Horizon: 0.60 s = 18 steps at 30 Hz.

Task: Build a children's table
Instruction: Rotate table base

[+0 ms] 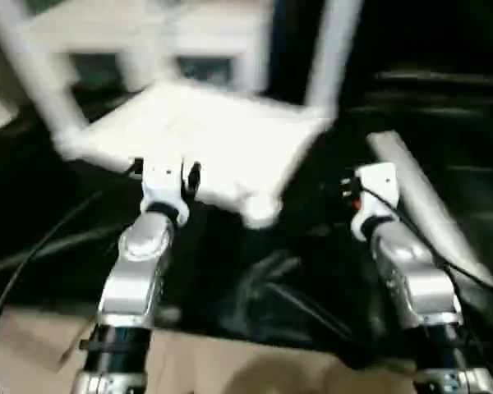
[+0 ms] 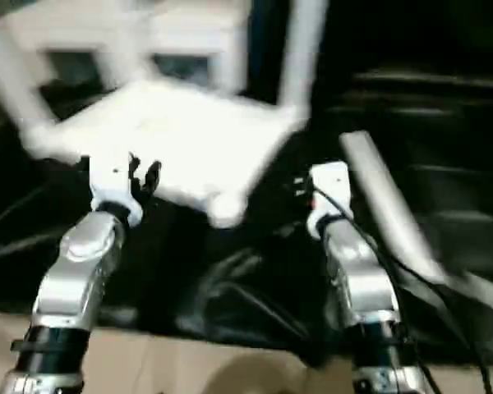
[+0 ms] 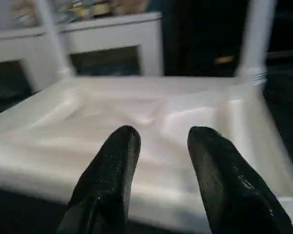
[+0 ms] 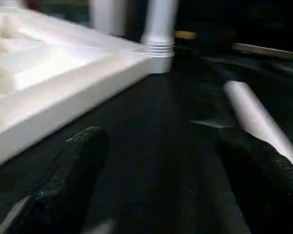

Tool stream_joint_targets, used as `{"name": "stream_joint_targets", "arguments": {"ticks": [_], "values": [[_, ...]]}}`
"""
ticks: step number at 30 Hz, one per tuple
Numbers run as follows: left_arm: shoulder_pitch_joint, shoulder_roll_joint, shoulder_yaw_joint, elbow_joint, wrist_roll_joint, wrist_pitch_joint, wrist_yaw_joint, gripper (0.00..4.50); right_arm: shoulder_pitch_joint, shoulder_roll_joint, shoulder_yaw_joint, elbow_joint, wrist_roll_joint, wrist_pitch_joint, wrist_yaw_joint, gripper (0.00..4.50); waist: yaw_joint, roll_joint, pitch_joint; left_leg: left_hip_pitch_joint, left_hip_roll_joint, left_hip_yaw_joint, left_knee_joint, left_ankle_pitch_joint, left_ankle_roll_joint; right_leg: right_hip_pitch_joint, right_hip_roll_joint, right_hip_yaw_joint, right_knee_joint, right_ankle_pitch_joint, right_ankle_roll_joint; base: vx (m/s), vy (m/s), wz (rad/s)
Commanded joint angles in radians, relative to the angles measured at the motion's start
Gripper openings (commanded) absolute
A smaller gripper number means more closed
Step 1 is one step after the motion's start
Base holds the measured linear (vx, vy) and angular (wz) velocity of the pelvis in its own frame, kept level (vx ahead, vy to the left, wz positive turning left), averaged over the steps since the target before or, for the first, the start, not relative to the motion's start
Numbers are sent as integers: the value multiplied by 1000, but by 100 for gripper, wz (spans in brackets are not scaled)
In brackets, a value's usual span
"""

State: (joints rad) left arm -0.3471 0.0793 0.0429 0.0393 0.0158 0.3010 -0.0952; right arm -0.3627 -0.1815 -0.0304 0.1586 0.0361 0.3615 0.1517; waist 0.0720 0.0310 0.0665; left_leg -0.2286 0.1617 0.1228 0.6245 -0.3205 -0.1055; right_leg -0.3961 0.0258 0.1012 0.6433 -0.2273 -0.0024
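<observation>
Between my silver forearms, my left gripper (image 1: 168, 174) hovers half-spread over the upturned tabletop (image 1: 209, 135), while my right gripper (image 4: 171, 165), wide and empty, must reach the loose leg (image 1: 423, 205) at two o'clock to socket it.

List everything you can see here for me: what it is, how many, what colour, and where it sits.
Tabletop: one, white, lying underside up on the black-draped work table.
Fitted legs: two, white, standing up from the tabletop's far corners, one on the left, one on the right.
Loose leg: one, white, lying on the black cloth right of the tabletop.
Black-draped work table: one, black, under everything.
White furniture: white, behind the table; count unclear.
Cables: black, trailing from the arms.
Left end effector: black fingers parted, holding nothing, at the tabletop's near edge.
Right end effector: black fingers wide apart, between tabletop and loose leg.
</observation>
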Motion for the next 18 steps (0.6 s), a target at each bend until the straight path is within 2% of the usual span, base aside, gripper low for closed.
{"name": "stream_joint_targets", "arguments": {"ticks": [1,2,3,4,5,6,7,8,9,10,11,12,13,14,15,16,17,18], "values": [[6,1,-6,-11,-4,13,-11,205,-13,-8,-2,-12,-9,14,-2,392,-41,13,-37,85,112,-17,-174,-510,88,-34,-62,-96,-18,-389,-140,-16,20,-81],[12,0,-8,-15,-5,11,-12,205,-14,-12,-1,-14,-12,16,-1,392,-45,14,-34,78,137,-12,-195,-540,100,-29,-86,-121,11,-308,-151,44,15,-80],[14,0,-9,-15,-6,10,-12,205,-15,-13,-1,-14,-13,17,-1,392,-51,2,-36,87,151,25,-206,-561,124,-18,-118,-151,23,-213,-179,44,15,-80],[19,0,-11,-18,-7,8,-12,205,-20,-18,-3,-14,-14,17,0,392,-61,-21,-41,89,96,73,-163,-546,129,-8,-127,-146,-31,-266,-227,80,-23,-84],[24,0,-14,-21,-7,10,-12,205,-26,-25,-1,-13,-21,14,-3,392,-63,-31,-53,73,23,98,-110,-486,113,21,-117,-111,-78,-348,-264,108,-24,-65],[28,0,-16,-24,-7,12,-12,205,-30,-31,1,-13,-29,13,-6,392,-30,-64,-68,-57,-50,66,-33,-326,167,152,-168,-61,-103,-476,-198,108,-24,-65],[34,1,-20,-26,-5,15,-12,205,-41,-44,4,-6,-42,15,-10,392,-4,-54,-98,-135,-65,-5,115,-34,169,214,-252,35,-129,-604,-284,138,-27,-23],[37,1,-21,-28,-3,16,-10,205,-49,-53,3,1,-45,20,-8,392,-7,-50,-95,-173,-58,-27,138,24,140,215,-254,30,-119,-514,-296,127,-39,-7],[40,0,-22,-31,1,18,-4,205,-56,-63,3,8,-46,26,-2,392,-19,-39,-79,-203,-42,-51,150,107,84,184,-249,-12,-114,-359,-320,127,-39,-7],[42,-1,-23,-33,4,19,0,205,-60,-69,3,13,-48,31,1,392,-24,-34,-76,-200,-36,-54,141,150,71,160,-245,-42,-121,-321,-321,107,-22,-11],[46,-2,-22,-40,1,17,-1,205,-71,-79,3,22,-42,52,15,392,-28,-16,-57,-191,-13,-54,73,238,94,109,-217,-115,-143,-355,-291,131,17,-14],[49,-2,-22,-45,-2,15,-2,205,-79,-86,2,28,-38,68,25,392,-28,34,-53,-175,6,-47,-26,259,139,106,-164,-170,-153,-357,-216,206,64,-34],[62,14,-32,-60,9,18,-12,205,-106,-104,-17,31,55,165,137,392,-62,70,-42,-185,70,-106,-111,5,186,111,-92,-210,-65,-266,-115,154,70,-28],[64,16,-33,-61,9,18,-14,205,-108,-105,-19,31,64,172,146,392,-68,79,-60,-137,113,-143,-113,-82,225,81,-86,-196,-2,-199,-98,197,54,-11],[84,34,-36,-91,-17,21,-66,214,-129,-119,-43,21,144,222,231,420,-78,58,-94,-65,138,-171,-63,192,386,13,-124,-151,27,24,-96,121,8,9],[88,37,-35,-97,-26,23,-79,214,-136,-124,-45,26,150,233,239,427,-78,58,-94,-65,138,-171,-63,192,386,13,-124,-151,27,24,-96,182,12,5],[91,41,-34,-104,-36,27,-88,227,-143,-129,-45,34,149,245,243,427,-60,34,-101,-70,133,-166,-18,619,453,-10,-162,-110,15,180,-76,83,5,-7],[100,52,-32,-123,-66,29,-124,241,-157,-143,-41,51,150,262,262,432,-42,4,-112,-112,77,-133,23,840,412,9,-201,-70,-5,405,-76,83,5,-7]]}}
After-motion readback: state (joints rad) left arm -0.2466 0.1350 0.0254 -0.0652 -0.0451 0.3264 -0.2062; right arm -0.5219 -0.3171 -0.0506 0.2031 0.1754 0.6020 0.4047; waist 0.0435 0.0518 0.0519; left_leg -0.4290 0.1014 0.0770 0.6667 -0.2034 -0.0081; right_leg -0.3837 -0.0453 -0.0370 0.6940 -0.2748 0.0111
